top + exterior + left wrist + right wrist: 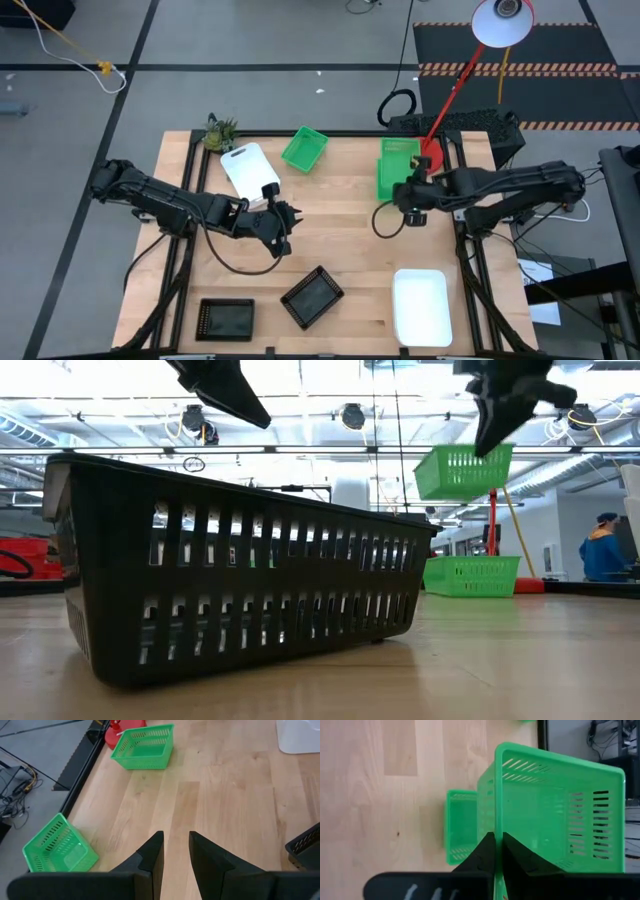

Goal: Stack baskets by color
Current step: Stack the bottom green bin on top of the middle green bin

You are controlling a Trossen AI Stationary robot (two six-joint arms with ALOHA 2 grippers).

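Black basket (240, 575) fills the low view's foreground, sitting alone on the table (340, 215); a second black one (226, 318) lies at lower left of the high view, apart from it. At centre right the right gripper (495, 852) has its fingers pinched on the rim of a green basket (555, 810), lifted above another green basket (461, 827). A third green one (304, 148) lies at upper centre. A white cutting board sits at upper left (249, 170) and a white basket at lower right (421, 306). The left gripper (175, 852) hovers at centre left, fingers slightly apart, empty. Judging by this, only the green stack is under way; black remains.
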